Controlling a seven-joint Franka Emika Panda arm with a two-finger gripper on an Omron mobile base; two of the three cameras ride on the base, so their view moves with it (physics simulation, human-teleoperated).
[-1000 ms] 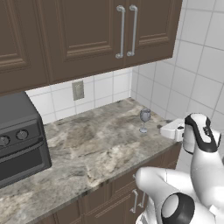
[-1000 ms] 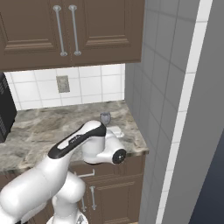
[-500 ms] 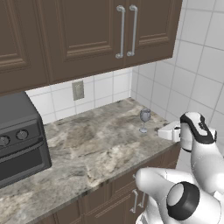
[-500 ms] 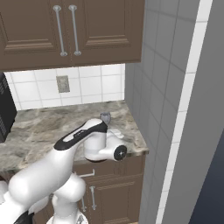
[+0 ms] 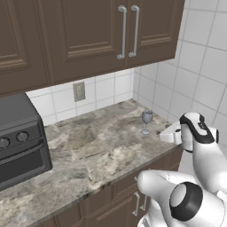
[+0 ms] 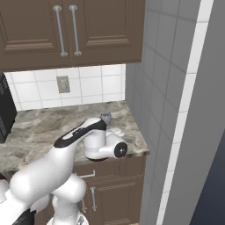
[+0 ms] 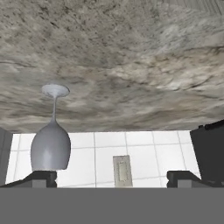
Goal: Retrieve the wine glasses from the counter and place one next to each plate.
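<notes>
- Dark brown upper cabinets across the top, two long metal handles side by side on the middle doors; same doors in the right base view.
- Grey-brown marbled stone counter below, over more dark brown cabinet fronts, ending at a white tiled side wall on the right.
- White tile backsplash behind, with a beige wall outlet set into it.
- Black toaster oven at the counter's left end, two round knobs on its front.
- White arm coming up from the lower right of the left base view, wrist bent toward the counter's right end, close to the glass.
- Gripper turned upside down going by the hand view: counter up top, tiles and outlet below. Jaws spread wide apart, nothing between them, two dark fingertips low in the view.
- One wine glass, clear with a grey-blue tint, standing upright on the counter near the right back corner, just left of the wrist in the left base view. Touching nothing.
- Same glass in the hand view, hanging foot-up because of the flip, bowl right above the left fingertip, not between the fingers.
- From the right base view, most of the glass's bowl poking up behind the arm.
</notes>
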